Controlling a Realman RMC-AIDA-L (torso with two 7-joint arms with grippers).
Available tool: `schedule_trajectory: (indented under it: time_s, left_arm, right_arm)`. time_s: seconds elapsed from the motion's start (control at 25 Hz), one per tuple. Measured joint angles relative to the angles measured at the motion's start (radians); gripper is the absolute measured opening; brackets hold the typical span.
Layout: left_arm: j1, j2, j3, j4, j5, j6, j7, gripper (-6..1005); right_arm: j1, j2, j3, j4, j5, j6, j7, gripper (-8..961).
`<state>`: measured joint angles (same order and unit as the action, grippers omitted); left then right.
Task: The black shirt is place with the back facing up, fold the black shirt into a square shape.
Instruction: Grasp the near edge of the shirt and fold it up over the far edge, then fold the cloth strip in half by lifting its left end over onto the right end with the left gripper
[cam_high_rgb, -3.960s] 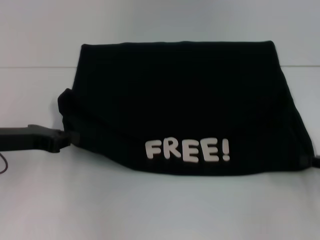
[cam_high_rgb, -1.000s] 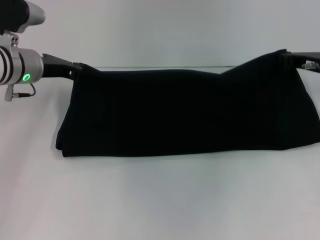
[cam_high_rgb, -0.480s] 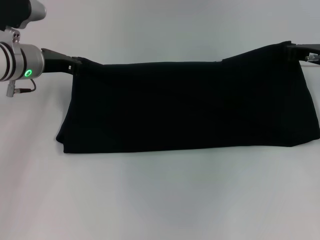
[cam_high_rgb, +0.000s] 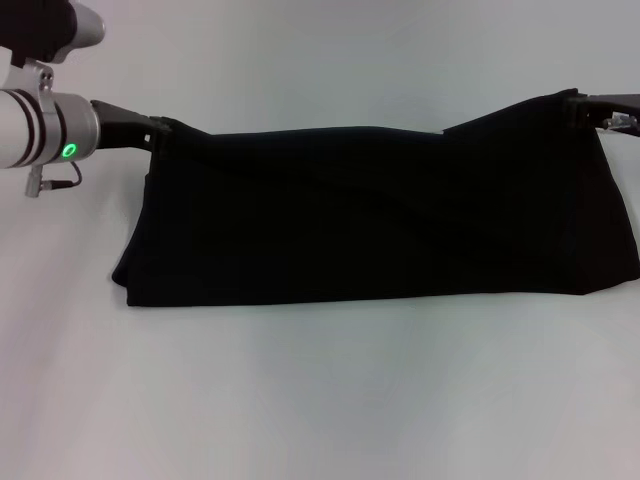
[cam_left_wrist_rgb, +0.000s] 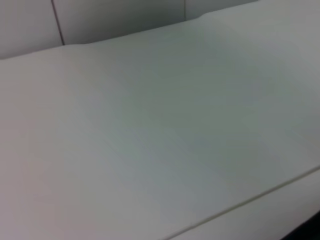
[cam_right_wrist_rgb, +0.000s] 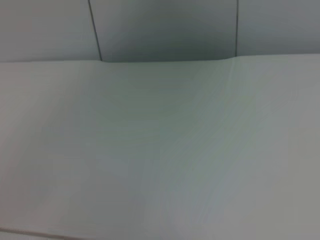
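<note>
the black shirt (cam_high_rgb: 380, 215) lies across the white table (cam_high_rgb: 320, 400) as a wide, low band, folded so that only plain black cloth faces up. its near edge rests flat on the table, running from the left side almost to the right border of the head view. the far edge is lifted at both ends and sags a little in the middle, with slanting creases running from the raised corners.

the left gripper (cam_high_rgb: 152, 130) is at the far left corner of the shirt, clenched on the cloth there, with the silver wrist and its green light behind it. the right gripper (cam_high_rgb: 578, 104) is at the far right corner, which stands a bit higher, and it too is grasping the cloth.

both wrist views show only the pale table surface and a wall beyond it.
</note>
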<state>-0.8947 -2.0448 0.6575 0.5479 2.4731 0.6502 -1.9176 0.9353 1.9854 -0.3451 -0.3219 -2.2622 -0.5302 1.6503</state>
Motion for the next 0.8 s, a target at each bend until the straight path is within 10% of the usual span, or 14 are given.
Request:
schedule_trajectory:
  time_s: [0.28, 0.56, 0.72, 0.8]
  left_arm:
    - [0.000, -0.035, 0.001, -0.024, 0.001, -0.127, -0.001, 123]
    - [0.014, -0.035, -0.008, -0.028, 0.001, -0.139, -0.043, 429]
    - [0.035, -0.025, -0.004, 0.026, 0.012, -0.019, -0.118, 528]
    - [0.083, -0.018, -0.002, 0.157, 0.015, 0.266, -0.208, 577]
  right_arm:
    - [-0.008, 0.001, -0.002, -0.012, -0.001, 0.010, 0.001, 181]
    - [-0.029, -0.014, -0.001, -0.036, 0.008, -0.026, 0.034, 402]
    - [-0.074, -0.038, -0.016, -0.090, 0.004, -0.189, 0.139, 545]
    - [-0.109, -0.050, -0.018, -0.126, 0.004, -0.300, 0.183, 621]
